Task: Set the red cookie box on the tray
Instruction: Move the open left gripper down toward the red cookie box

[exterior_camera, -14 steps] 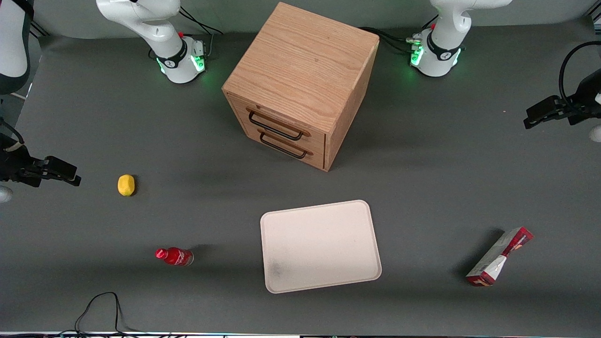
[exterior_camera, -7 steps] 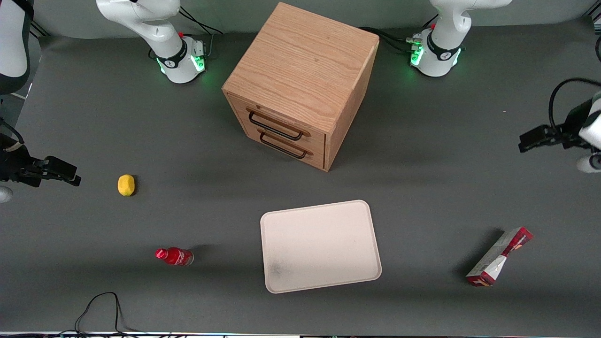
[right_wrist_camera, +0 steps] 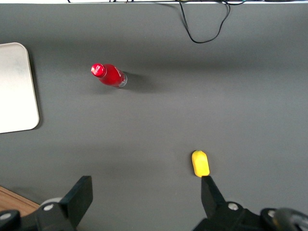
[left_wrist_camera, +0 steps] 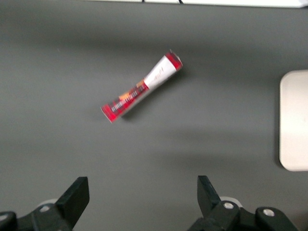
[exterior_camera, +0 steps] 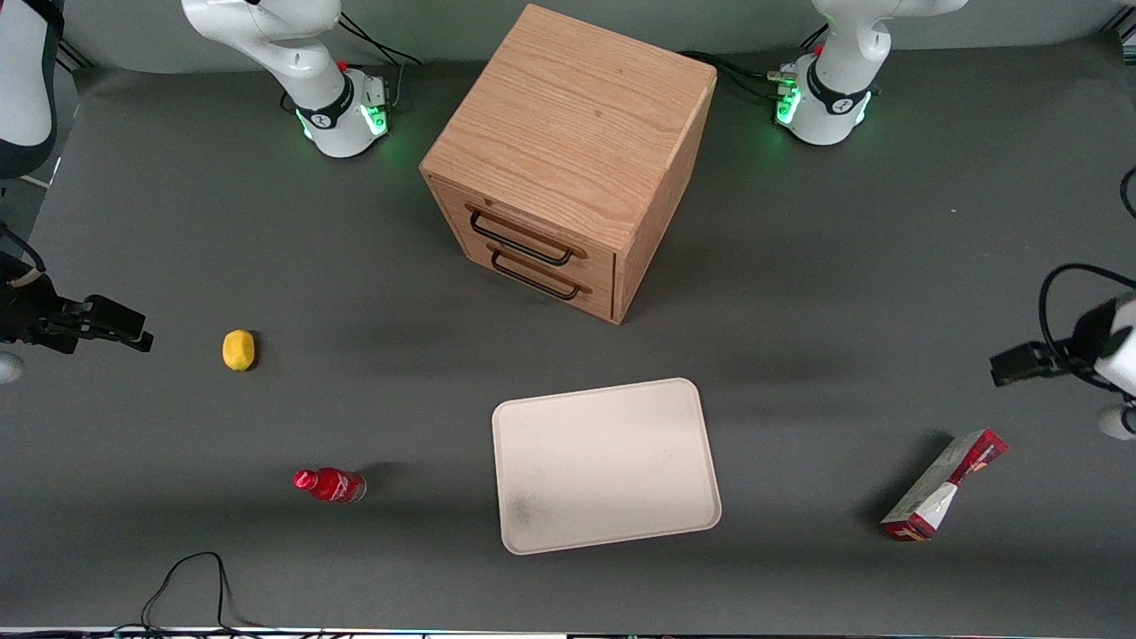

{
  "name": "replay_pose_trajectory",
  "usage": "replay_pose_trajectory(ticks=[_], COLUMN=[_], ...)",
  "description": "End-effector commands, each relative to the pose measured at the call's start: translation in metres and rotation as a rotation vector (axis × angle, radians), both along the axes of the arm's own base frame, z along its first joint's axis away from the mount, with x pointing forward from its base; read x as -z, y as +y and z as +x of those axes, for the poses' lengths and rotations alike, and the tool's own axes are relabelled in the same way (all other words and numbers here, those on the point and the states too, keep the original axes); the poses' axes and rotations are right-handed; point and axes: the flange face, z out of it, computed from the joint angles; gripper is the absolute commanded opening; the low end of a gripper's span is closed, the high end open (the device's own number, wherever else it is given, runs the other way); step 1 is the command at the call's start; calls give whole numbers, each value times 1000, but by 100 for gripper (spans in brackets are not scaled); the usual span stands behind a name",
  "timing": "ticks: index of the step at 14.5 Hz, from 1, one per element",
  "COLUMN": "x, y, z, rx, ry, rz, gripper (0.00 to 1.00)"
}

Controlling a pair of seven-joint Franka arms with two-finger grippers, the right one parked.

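Note:
The red cookie box (exterior_camera: 945,485) lies flat and slantwise on the grey mat toward the working arm's end of the table, beside the tray and apart from it. The left wrist view shows the red cookie box (left_wrist_camera: 142,86) whole, with red ends and a pale middle. The cream-white tray (exterior_camera: 603,461) sits mid-table in front of the drawer cabinet, and one rounded end of the tray (left_wrist_camera: 294,120) shows in the wrist view. My left gripper (exterior_camera: 1001,366) hangs above the mat, a little farther from the front camera than the box. This gripper (left_wrist_camera: 142,192) is open and holds nothing.
A wooden drawer cabinet (exterior_camera: 568,160) with two black handles stands at the middle back. A small red bottle (exterior_camera: 330,485) and a yellow fruit (exterior_camera: 238,350) lie toward the parked arm's end. A black cable (exterior_camera: 191,581) loops at the table's front edge.
My left gripper has travelled toward the front camera, closing on the red cookie box. Box, tray and everything else have stayed put.

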Motion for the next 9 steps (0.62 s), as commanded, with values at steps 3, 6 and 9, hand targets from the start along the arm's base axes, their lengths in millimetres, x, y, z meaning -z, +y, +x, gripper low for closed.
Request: replay_pose_trajectory(ticks=[3,6,9], x=[7,15,26], y=[40,45,42], z=[41,46,47], rx=[48,58,165], ry=[-50,-69,-44], rz=[11,8,9], gripper=[100,100,100])
